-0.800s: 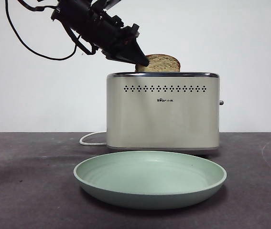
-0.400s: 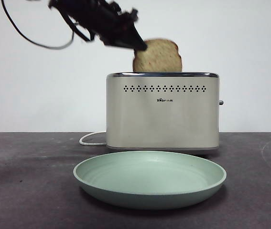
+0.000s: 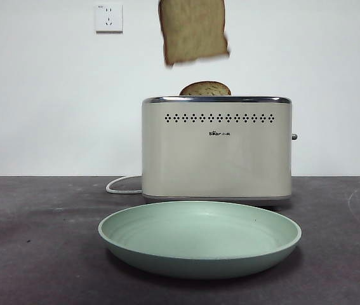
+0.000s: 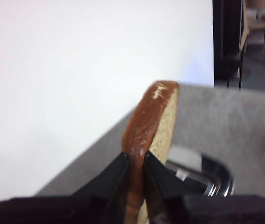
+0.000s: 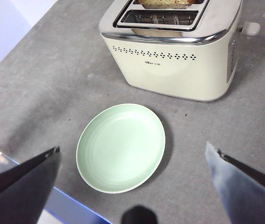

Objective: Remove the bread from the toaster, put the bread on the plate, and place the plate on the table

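The bread (image 3: 193, 30) hangs clear above the toaster (image 3: 216, 147), clamped by its crust edge between the jaws of the left gripper (image 4: 136, 161). A second slice (image 3: 205, 88) sits in the toaster's rear slot. The plate (image 3: 199, 237) lies on the table (image 3: 33, 241) just before the toaster. The right gripper (image 5: 132, 161) waits high above the plate, jaws spread wide

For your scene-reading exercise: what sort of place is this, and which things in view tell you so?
Probably a robot test bench, not a home kitchen: a toaster and plate stand on a bare grey table by a plain white wall with sockets.
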Controlling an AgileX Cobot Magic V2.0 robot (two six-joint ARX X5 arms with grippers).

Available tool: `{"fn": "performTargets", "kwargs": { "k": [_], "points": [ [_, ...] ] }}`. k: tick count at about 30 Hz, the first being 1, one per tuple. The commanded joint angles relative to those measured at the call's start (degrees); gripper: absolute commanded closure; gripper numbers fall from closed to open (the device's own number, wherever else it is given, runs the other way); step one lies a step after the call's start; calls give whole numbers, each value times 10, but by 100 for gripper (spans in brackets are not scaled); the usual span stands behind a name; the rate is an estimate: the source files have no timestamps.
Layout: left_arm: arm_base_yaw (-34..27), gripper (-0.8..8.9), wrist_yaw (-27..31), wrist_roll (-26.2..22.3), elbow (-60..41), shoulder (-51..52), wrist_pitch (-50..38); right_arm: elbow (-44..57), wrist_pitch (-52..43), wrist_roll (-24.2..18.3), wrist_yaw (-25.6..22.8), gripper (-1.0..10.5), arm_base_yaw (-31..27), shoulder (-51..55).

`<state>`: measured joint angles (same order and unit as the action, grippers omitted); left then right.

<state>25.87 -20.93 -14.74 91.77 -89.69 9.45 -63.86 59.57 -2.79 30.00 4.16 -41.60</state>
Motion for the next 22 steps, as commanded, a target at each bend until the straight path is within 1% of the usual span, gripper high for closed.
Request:
{"fn": "performTargets", "kwargs": {
  "k": [1,4,6,8,11,14,18,20,22],
  "points": [
    [-3,821,0,45,6,33,2,-1,-3,4,0,318,1,-5],
    [-10,821,2,86,6,75,32,-1,-4,4,0,318,1,-13],
    [-15,820,17,105,5,103,71,-1,-4,4,0,318,1,-20],
    [-20,819,28,109,5,127,111,-1,-4,4,0,318,1,-28],
    [-31,819,45,129,5,169,182,-1,-4,4,1,318,1,-45],
    [-40,819,45,136,4,196,228,-1,-4,4,1,318,1,-59],
    [-47,819,43,158,-12,229,273,-1,-7,4,1,318,1,-80],
    [-47,819,43,179,-35,251,278,-1,-9,4,1,318,1,-89],
    [-47,819,43,189,-66,275,277,-1,-9,4,1,318,1,-97]
  ]
}}
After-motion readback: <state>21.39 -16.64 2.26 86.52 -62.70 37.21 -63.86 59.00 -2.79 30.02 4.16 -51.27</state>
